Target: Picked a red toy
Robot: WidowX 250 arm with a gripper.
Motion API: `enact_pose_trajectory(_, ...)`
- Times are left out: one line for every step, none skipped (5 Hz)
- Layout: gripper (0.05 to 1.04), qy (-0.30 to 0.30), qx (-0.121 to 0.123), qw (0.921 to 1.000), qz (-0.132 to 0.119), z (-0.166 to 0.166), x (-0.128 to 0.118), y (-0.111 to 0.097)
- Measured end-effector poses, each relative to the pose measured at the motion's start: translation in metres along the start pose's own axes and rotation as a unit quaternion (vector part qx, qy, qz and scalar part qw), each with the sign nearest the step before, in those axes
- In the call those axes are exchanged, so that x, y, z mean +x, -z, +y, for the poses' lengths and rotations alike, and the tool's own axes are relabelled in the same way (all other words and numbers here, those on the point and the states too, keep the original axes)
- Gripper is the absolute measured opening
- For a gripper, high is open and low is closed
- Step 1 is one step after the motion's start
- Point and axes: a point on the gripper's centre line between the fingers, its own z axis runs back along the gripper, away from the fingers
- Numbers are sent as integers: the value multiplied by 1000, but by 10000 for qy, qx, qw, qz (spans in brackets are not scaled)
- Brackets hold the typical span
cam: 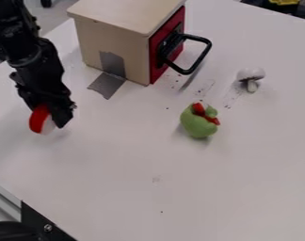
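Note:
At the left of the camera view, my black gripper (49,117) hangs low over the white table (136,160). It is shut on a red toy (39,118), which has a whitish part on its right side. The red part sticks out at the gripper's lower left. Part of the toy is hidden behind the black gripper.
A wooden box (114,42) with a red front and a black handle (199,55) stands right of the arm. A green toy with red parts (197,123) lies right of centre, and a white mushroom (251,75) farther right.

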Motion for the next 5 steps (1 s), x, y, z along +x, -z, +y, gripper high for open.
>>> enact_pose_trajectory(587, 178, 205, 9996, 102, 12, 1, 14)
enact_pose_trajectory(630, 268, 296, 9990, 203, 17, 7, 22)
enact_pose_trajectory(906, 221, 181, 9994, 187, 13, 7, 22)
enact_pose_trajectory(1002, 239, -124, 9994, 199, 4, 1, 9)
enact_pose_trajectory(1000, 299, -234, 9991, -170, -4, -3, -36)
